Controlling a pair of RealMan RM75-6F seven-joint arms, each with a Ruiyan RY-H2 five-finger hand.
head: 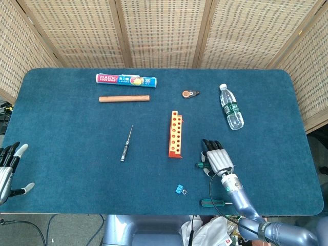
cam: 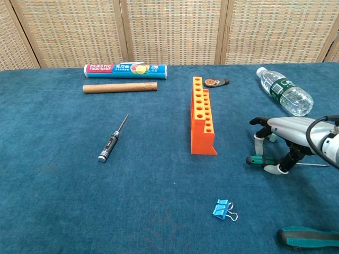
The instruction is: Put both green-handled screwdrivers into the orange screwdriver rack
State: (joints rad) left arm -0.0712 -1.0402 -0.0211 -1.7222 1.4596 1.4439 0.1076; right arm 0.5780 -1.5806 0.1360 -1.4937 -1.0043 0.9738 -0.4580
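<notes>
The orange rack (head: 175, 134) (cam: 201, 116) stands mid-table with its holes empty. One green-handled screwdriver (head: 201, 165) (cam: 258, 160) lies flat to the right of the rack's near end. My right hand (head: 218, 159) (cam: 288, 132) arches over it, fingers (cam: 258, 141) reaching down behind the handle and the thumb (cam: 273, 169) touching its near side, with no firm grip visible. The second green-handled screwdriver (head: 215, 203) (cam: 307, 238) lies near the front edge. My left hand (head: 9, 169) hangs at the far left edge, fingers spread, holding nothing.
A black precision screwdriver (head: 126, 143) (cam: 112, 140) lies left of the rack. A blue binder clip (head: 179, 189) (cam: 223, 209) sits in front of it. At the back are a plastic wrap box (head: 126, 80), a wooden dowel (head: 124, 98), a small round gadget (head: 189, 94) and a water bottle (head: 231, 106).
</notes>
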